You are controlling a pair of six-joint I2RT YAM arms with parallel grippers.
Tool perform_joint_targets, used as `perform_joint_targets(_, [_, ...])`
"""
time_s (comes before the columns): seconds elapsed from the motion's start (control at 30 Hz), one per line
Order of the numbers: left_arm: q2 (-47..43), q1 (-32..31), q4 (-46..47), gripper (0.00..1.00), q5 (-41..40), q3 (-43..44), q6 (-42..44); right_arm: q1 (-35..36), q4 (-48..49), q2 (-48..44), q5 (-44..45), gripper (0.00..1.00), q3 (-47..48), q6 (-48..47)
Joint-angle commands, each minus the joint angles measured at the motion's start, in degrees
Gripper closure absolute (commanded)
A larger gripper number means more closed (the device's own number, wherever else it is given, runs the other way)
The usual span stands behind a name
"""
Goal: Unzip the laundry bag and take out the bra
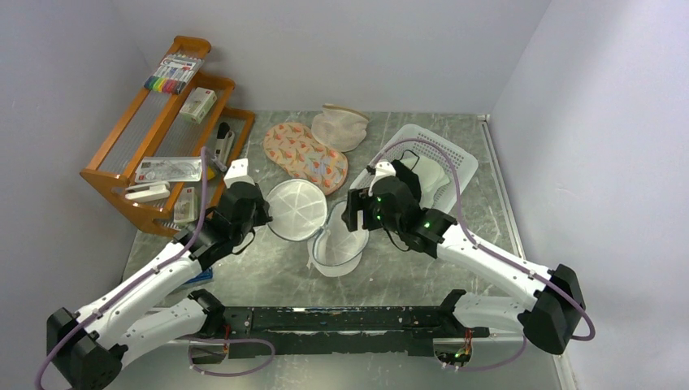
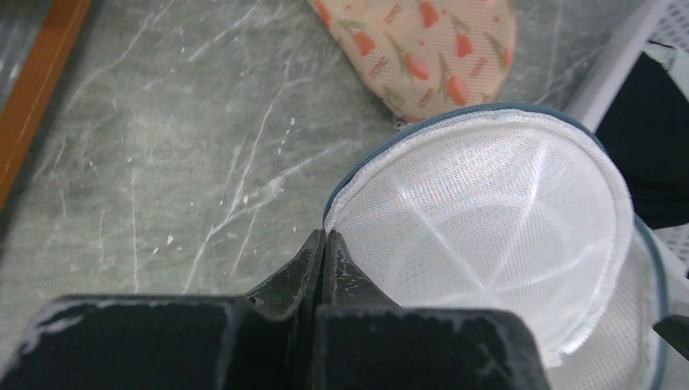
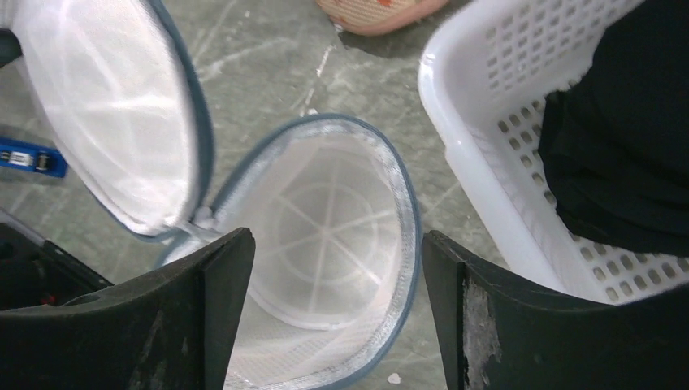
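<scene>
The white mesh laundry bag lies unzipped in two halves on the table. Its lid (image 1: 296, 210) stands tipped up, and its lower half (image 1: 337, 248) lies open and empty, as the right wrist view (image 3: 325, 219) shows. My left gripper (image 2: 325, 236) is shut on the lid's dark zip rim (image 2: 341, 195). My right gripper (image 3: 337, 244) is open and empty, hovering just above the lower half. The black bra (image 3: 626, 138) lies in the white basket (image 3: 479, 162) to the right of the bag. It also shows in the left wrist view (image 2: 650, 146).
An orange floral pouch (image 1: 305, 154) and a beige mesh pouch (image 1: 341, 126) lie behind the bag. A wooden rack (image 1: 162, 138) with small items stands at the far left. The white basket (image 1: 455, 158) sits at the back right. A blue object (image 3: 24, 156) lies left of the lid.
</scene>
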Motion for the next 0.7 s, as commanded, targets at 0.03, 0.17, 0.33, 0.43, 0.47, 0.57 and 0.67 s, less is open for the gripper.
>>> perform_joint_targets(0.03, [-2.15, -0.10, 1.89, 0.93, 5.26, 3.85, 7.72, -2.34, 5.29, 1.29, -7.97, 0.22, 3.79, 0.75])
perform_joint_targets(0.17, [-3.21, -0.06, 2.82, 0.93, 8.25, 6.39, 11.30, -4.38, 9.24, 2.79, -15.90, 0.19, 5.46, 3.34])
perform_joint_targets(0.33, [-4.83, -0.07, 5.66, 0.93, 13.04, 8.03, 15.46, -4.99, 18.92, 5.62, -28.82, 0.18, 4.30, 8.77])
perform_joint_targets(0.43, [-5.05, -0.11, 7.90, 0.93, 18.26, 8.73, 16.65, -5.23, 24.75, 7.01, -33.50, 0.18, 2.09, 12.60])
perform_joint_targets(0.47, [-4.95, -0.11, 8.47, 0.93, 20.11, 8.96, 17.05, -5.48, 25.85, 7.25, -34.37, 0.17, 1.70, 13.65])
perform_joint_targets(0.57, [-4.39, -0.07, 9.55, 0.93, 23.91, 9.62, 17.65, -6.75, 26.67, 6.87, -35.29, 0.15, 1.52, 16.31])
perform_joint_targets(0.67, [-3.76, -0.19, 9.71, 0.93, 25.99, 10.92, 21.18, -7.48, 23.41, 6.00, -32.39, 0.11, 3.04, 17.53])
